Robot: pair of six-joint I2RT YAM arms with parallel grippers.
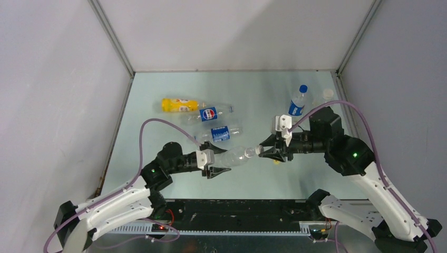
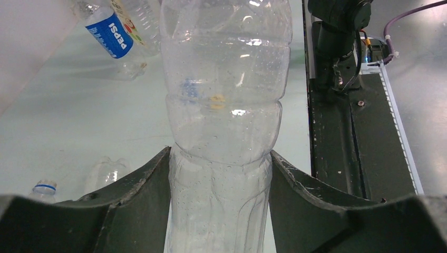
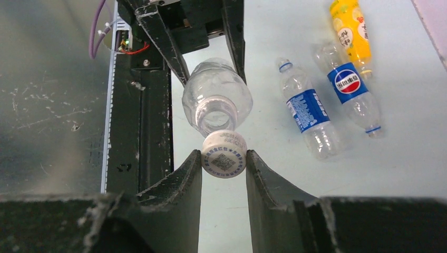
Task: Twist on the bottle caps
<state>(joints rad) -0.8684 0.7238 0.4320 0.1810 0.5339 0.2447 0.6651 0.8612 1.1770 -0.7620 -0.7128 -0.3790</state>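
The unlabelled bottle (image 2: 224, 95) is clear, glossy plastic. The white cap (image 3: 224, 154) looks matt; the counter (image 1: 253, 100) is smooth.

Left wrist cam: the clear bottle (image 2: 224, 105) runs off the top and bottom edges, neck out of shot. Right wrist: the white cap (image 3: 224, 154) covers the mouth's lower lip, and the yellow bottle (image 3: 350, 31) gets clipped up top. Overhead, there's a yellow speck (image 1: 275, 162), too small to tell.
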